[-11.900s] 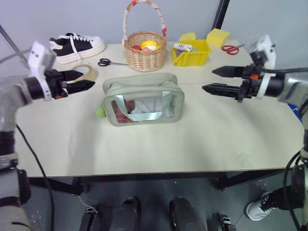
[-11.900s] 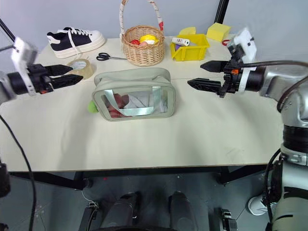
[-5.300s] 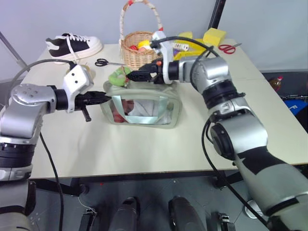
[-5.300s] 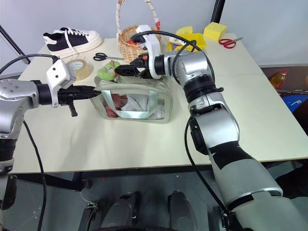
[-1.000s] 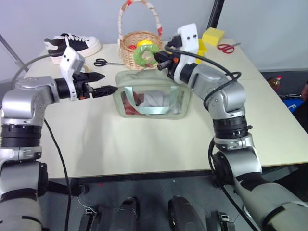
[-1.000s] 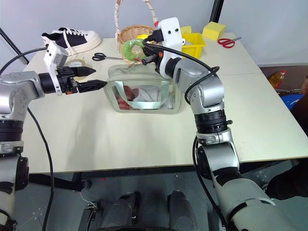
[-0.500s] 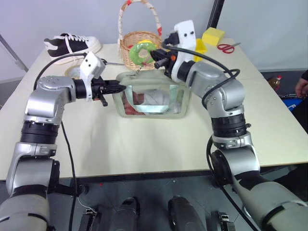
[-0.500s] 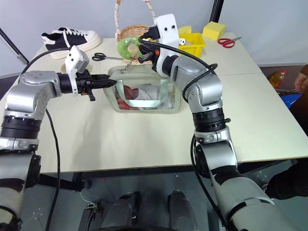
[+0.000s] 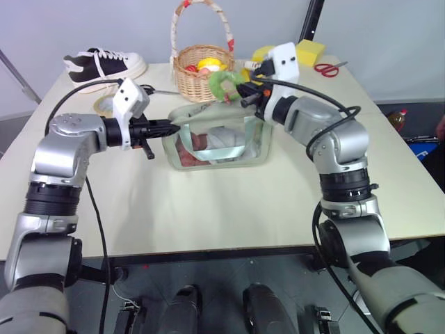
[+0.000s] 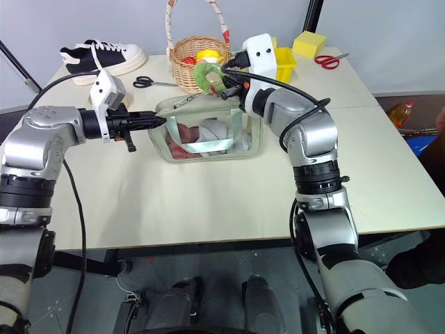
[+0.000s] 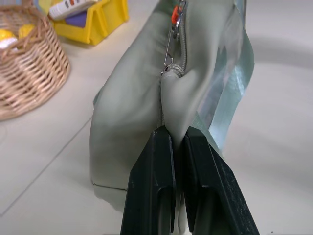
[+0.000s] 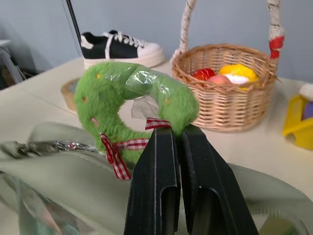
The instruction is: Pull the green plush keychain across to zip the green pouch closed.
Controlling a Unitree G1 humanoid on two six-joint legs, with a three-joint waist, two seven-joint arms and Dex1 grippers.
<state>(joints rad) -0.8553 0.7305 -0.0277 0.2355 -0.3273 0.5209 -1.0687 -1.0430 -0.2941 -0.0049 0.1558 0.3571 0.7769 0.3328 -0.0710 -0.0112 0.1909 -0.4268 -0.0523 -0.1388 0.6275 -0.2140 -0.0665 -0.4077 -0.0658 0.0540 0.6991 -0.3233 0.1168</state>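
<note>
- The black-and-white sneaker (image 9: pixel 106 62) is sitting at the far left corner of the bench (image 9: pixel 208 209), well to the left of the green pouch (image 9: pixel 215 139).
- The left gripper (image 9: pixel 170 126) is reaching in level from the left, its jaws pinching together on the pouch's left end, just below the zipper line.
- The green pouch is standing near the middle of the bench, its clear window facing the near edge.
- The wicker basket (image 9: pixel 201 73) is resting just behind the pouch, holding yellow and red toys.
- The green plush keychain (image 10: pixel 208 76) is hanging in the air above the pouch's top, toward its right half, linked to the zipper by a small chain.
- The right gripper (image 10: pixel 226 82) is coming in from the right, jaws clamped on the keychain's plush ring.
- The yellow bin (image 10: pixel 281 62) is lying behind the pouch to the right, and red scissors (image 9: pixel 327 68) beyond it.
</note>
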